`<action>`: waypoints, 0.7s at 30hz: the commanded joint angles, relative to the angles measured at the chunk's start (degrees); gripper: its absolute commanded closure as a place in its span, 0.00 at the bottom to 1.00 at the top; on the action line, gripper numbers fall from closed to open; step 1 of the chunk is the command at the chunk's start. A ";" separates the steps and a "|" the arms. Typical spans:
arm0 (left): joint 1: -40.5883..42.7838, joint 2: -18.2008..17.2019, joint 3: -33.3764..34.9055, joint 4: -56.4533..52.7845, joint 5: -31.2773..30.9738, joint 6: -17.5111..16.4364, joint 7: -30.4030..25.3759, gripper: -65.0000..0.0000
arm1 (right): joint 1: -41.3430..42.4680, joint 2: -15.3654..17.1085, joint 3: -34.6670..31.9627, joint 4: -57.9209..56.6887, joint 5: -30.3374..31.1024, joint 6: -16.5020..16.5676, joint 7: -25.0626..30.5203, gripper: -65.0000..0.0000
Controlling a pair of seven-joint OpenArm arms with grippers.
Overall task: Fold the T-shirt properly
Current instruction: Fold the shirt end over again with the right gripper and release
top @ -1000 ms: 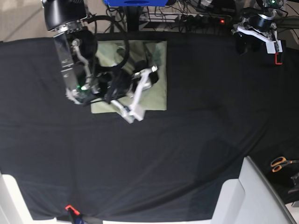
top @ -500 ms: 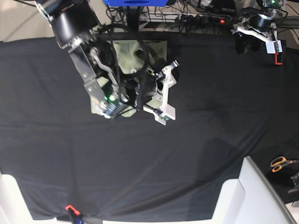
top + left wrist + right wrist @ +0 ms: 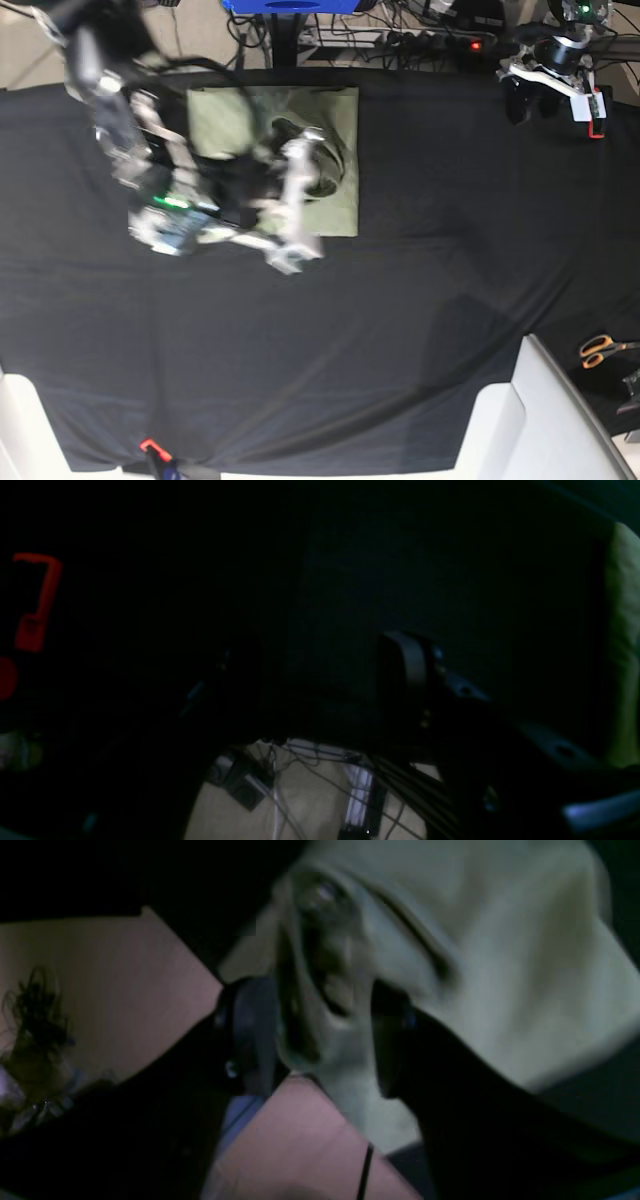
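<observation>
The pale sage-green T-shirt (image 3: pixel 225 120) lies only partly folded, its upper layer rumpled, at the back middle of the black table cloth (image 3: pixel 420 280). My right gripper (image 3: pixel 298 200) hovers over the shirt's front right part, blurred by motion. In the right wrist view its fingers (image 3: pixel 245 1030) stand apart, with rumpled shirt cloth (image 3: pixel 500 965) and what looks like the collar showing between them; the gripper (image 3: pixel 320 1040) is open. My left gripper (image 3: pixel 533 103) rests at the far right back edge, away from the shirt. Its view is dark; the gripper (image 3: pixel 320 680) is open and empty.
A red clip (image 3: pixel 596 125) sits by the left gripper and shows in the left wrist view (image 3: pixel 35 600). Orange-handled scissors (image 3: pixel 600 350) lie at the right edge. A white panel (image 3: pixel 540 420) stands at the front right. Cables and a power strip (image 3: pixel 440 42) run behind the table.
My right arm swung right across the shirt, then back left; its gripper is now over the shirt's front right part. The shirt's upper layer has shifted; the left arm has stayed put.
</observation>
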 commanded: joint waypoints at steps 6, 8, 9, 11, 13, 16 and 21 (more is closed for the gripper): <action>-0.12 -0.73 -0.42 0.69 -0.27 -0.45 -1.23 0.46 | -4.23 1.63 13.83 2.77 0.85 0.14 5.05 0.98; -0.29 -0.64 0.02 0.69 2.01 -0.45 -1.23 0.46 | -4.41 1.72 14.62 -0.57 0.85 0.23 5.14 0.99; -0.38 -0.55 0.02 0.69 3.24 -0.45 -1.23 0.46 | -4.41 1.72 14.62 -3.12 0.76 0.23 5.23 1.00; -1.00 0.42 0.02 0.87 5.09 -0.45 -1.23 0.46 | -4.32 1.55 14.44 -7.69 0.85 0.32 7.25 1.00; -1.52 1.56 -0.33 0.95 7.20 -0.45 -1.23 0.46 | -3.88 1.46 12.68 -11.82 1.02 0.32 10.51 1.00; -1.88 2.17 -0.07 0.78 10.01 -0.45 -1.23 0.46 | -2.92 1.55 8.81 -16.75 1.02 0.32 13.41 1.00; -1.88 2.26 0.02 1.04 10.10 -0.45 -1.23 0.46 | -1.42 1.37 3.36 -20.18 1.11 0.32 16.57 1.00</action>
